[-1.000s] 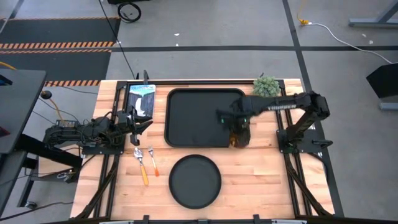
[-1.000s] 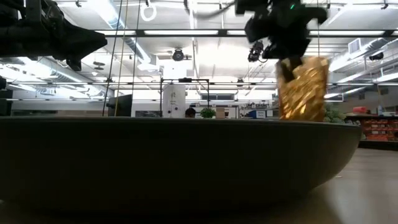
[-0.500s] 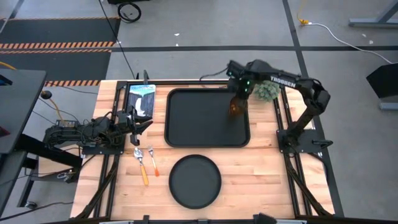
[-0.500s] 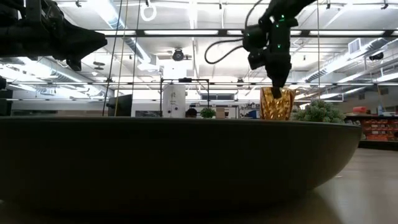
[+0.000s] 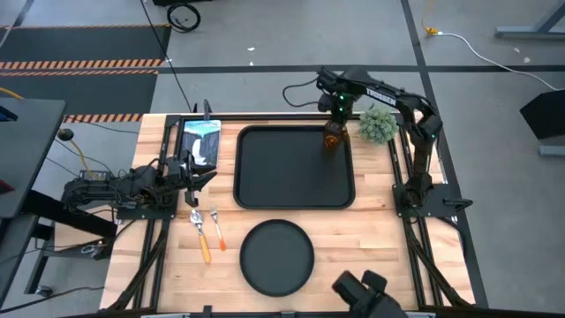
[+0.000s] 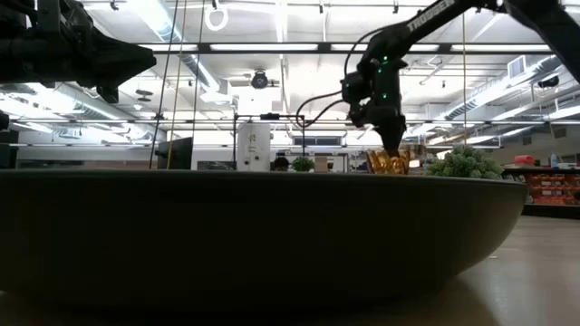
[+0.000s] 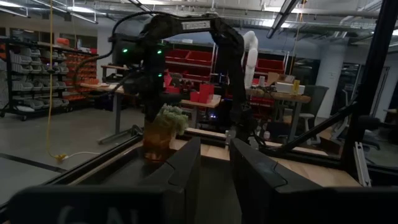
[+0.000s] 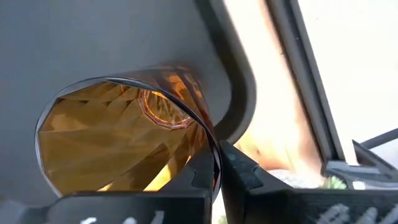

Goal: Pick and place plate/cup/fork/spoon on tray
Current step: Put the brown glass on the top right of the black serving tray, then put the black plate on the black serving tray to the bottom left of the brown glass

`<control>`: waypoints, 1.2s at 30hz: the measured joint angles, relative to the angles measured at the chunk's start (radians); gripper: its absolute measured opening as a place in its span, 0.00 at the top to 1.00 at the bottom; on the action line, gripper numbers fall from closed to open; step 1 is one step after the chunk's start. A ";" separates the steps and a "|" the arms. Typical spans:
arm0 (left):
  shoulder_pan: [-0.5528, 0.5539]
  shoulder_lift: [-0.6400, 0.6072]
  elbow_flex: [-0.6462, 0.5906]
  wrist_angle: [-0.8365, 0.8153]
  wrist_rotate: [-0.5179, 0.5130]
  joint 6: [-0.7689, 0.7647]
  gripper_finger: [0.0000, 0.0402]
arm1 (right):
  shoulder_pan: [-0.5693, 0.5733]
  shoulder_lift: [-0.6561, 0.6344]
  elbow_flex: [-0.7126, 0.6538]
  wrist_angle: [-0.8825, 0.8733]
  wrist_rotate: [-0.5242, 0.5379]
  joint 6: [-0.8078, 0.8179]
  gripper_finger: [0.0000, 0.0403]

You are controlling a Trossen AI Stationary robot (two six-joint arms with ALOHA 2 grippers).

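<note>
My right gripper [image 5: 335,122] is shut on the amber cup [image 5: 332,138] over the far right corner of the black tray [image 5: 282,172]. The cup also shows in the low view [image 6: 388,163] and the left wrist view [image 7: 157,140]. The round black plate [image 5: 276,257] lies on the table near its front edge. The orange-handled fork and spoon [image 5: 208,231] lie side by side left of the plate. My left gripper [image 5: 201,174] is open and empty at the table's left. My right gripper pinches the cup's rim wall [image 8: 214,155], one finger [image 8: 198,177] inside the cup and one [image 8: 244,173] outside. The fingers come from above, pointing down. The cup stands upright, mouth up, low over the tray's corner; I cannot tell whether its base touches the tray.
A small green potted plant [image 5: 378,125] stands just right of the cup, off the tray. A blue and white packet [image 5: 201,140] lies at the far left. A dark device [image 5: 364,291] shows at the near edge. The plate's rim [image 6: 272,235] fills the low view.
My right gripper has carried the cup from the tray's near right corner toward the table's far edge, to the tray's far right corner, and has gone down with it. The cup has stayed upright in the hold.
</note>
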 joint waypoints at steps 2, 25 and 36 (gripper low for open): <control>0.000 0.000 0.000 0.000 0.000 0.000 0.76 | -0.012 0.024 0.015 0.002 0.001 -0.003 0.96; 0.000 0.000 0.000 0.000 0.000 0.000 0.76 | -0.065 0.024 0.028 -0.018 0.052 -0.008 0.71; 0.000 0.000 0.000 0.000 0.000 0.000 0.76 | -0.009 -0.076 0.028 -0.006 0.134 0.066 0.66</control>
